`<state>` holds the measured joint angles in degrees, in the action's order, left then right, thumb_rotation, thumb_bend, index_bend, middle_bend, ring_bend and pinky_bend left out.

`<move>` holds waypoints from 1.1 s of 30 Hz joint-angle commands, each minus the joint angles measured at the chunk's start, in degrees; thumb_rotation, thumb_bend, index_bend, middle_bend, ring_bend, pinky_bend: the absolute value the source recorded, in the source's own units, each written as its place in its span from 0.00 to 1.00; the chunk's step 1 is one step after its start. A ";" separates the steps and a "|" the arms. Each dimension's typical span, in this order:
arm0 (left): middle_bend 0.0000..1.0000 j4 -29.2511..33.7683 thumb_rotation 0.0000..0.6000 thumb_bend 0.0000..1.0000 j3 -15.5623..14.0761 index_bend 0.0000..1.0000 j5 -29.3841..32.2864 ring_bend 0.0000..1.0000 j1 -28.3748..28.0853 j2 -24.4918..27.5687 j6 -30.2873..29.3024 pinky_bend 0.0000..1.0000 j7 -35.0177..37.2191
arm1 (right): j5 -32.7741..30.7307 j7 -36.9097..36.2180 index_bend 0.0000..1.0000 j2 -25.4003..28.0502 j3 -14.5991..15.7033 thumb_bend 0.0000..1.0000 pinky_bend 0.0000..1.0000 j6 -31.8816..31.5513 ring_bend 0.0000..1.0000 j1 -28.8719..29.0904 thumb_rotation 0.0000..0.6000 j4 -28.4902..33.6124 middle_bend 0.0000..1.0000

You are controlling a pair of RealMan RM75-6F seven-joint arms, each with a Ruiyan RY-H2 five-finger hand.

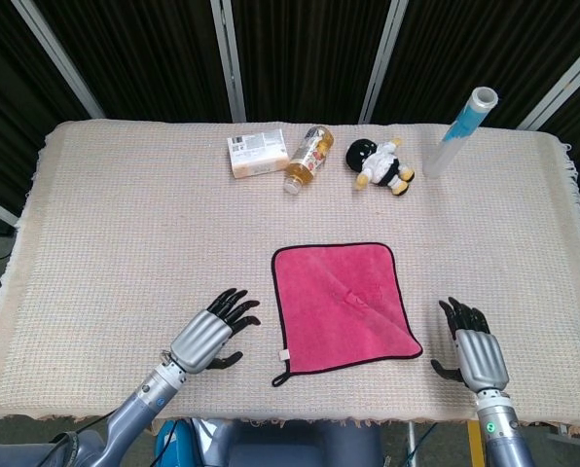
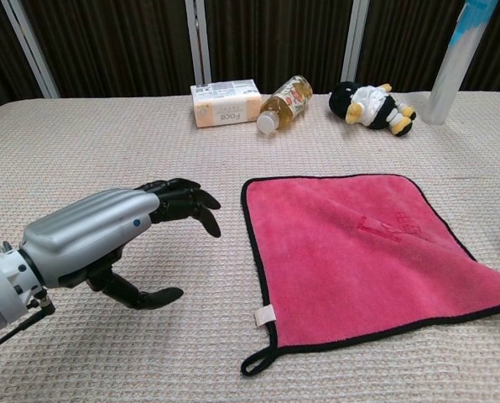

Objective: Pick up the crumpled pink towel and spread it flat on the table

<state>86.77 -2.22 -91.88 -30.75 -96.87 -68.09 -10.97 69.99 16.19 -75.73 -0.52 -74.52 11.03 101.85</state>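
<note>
The pink towel (image 1: 344,304) with a black hem lies spread flat at the table's front middle, and the chest view shows the same pink towel (image 2: 367,252) with a small loop at its near left corner. My left hand (image 1: 210,334) hovers just left of it, fingers apart, holding nothing; it fills the lower left of the chest view as the left hand (image 2: 99,235). My right hand (image 1: 475,348) sits to the right of the towel near the front edge, fingers apart, clear of the cloth. The chest view does not show it.
Along the far edge lie a small white box (image 1: 257,154), a tipped bottle of amber liquid (image 1: 308,159), a black-and-white plush toy (image 1: 381,164) and an upright clear tube with a blue band (image 1: 460,129). A woven cream cloth (image 1: 125,233) covers the table.
</note>
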 commanded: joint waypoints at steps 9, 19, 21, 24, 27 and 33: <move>0.13 5.15 1.00 0.82 0.15 0.26 -0.07 0.00 -5.31 1.99 9.58 0.04 -5.77 | 4.20 -2.65 0.00 1.31 -0.36 0.24 0.00 -3.09 0.00 -1.28 1.00 0.90 0.00; 0.13 5.95 1.00 0.85 1.92 0.25 7.33 0.00 -7.66 -1.98 16.87 0.04 -14.79 | 4.38 -4.73 0.00 1.89 -0.73 0.24 0.00 -2.19 0.00 -1.37 1.00 0.73 0.00; 0.13 5.55 1.00 0.85 2.20 0.25 8.42 0.00 -7.97 -3.24 17.42 0.04 -16.80 | 4.26 -5.27 0.00 2.03 -0.82 0.24 0.00 -1.86 0.00 -1.37 1.00 0.69 0.00; 0.13 5.24 1.00 0.85 2.59 0.24 9.65 0.00 -8.39 -4.65 18.00 0.04 -18.68 | 4.40 -5.58 0.00 2.17 -0.89 0.24 0.00 -1.70 0.00 -1.37 1.00 0.66 0.00; 0.11 5.10 1.00 0.85 2.63 0.19 10.59 0.00 -8.69 -5.74 18.47 0.04 -20.25 | 4.48 -5.88 0.00 2.20 -0.94 0.24 0.00 -1.55 0.00 -1.39 1.00 0.62 0.00; 0.08 4.63 1.00 0.85 2.11 0.12 12.33 0.00 -9.07 -7.83 19.18 0.04 -22.76 | 4.36 -6.42 0.00 2.21 -1.14 0.24 0.00 -1.17 0.00 -1.44 1.00 0.47 0.00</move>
<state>91.55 0.08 -79.82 -39.74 -104.35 -49.04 -33.38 74.32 9.86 -73.55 -1.63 -75.71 9.62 102.28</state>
